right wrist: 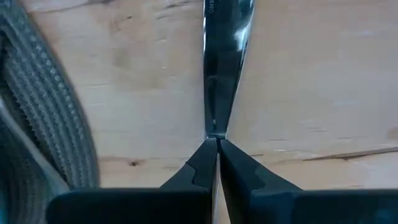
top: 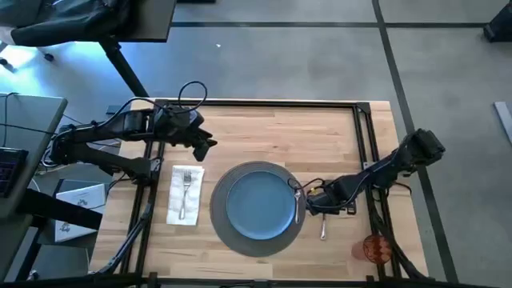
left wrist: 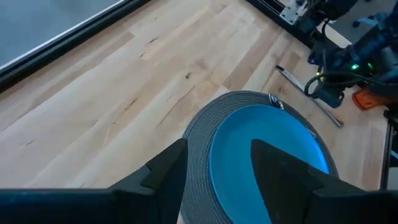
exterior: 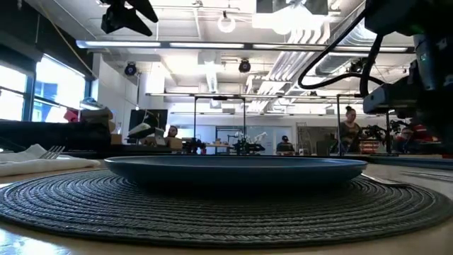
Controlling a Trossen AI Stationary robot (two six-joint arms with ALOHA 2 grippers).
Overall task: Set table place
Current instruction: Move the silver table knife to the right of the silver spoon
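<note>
Between the two dark fingertips of the right gripper (right wrist: 217, 146), a silver utensil handle (right wrist: 225, 62) was pinched, the fingers closed down to a hairline gap on its thin edge; whether it was the spoon or the knife could not be told from the wrist view. In the high view that right gripper (top: 314, 201) was seen low over the table (top: 264, 128), just beside the right edge of the dark grey woven mat (top: 224, 228), with a silver piece (top: 298, 205) lying along the mat's rim and a second one (top: 322, 229) on the wood close by. The round blue plate (top: 258, 203) was found centred on the mat. To the left of the mat, the white napkin (top: 186, 194) was laid flat with the fork (top: 185, 190) on top. The orange translucent cup (top: 376, 249) was left near the table's front right corner, well apart from the plate. The left gripper (top: 204, 146) was held above bare wood behind the napkin, its fingers (left wrist: 283, 171) spread apart and empty. The setting was judged mostly done: the right-hand cutlery remained to be released and squared, and the cup probably to be brought nearer.
</note>
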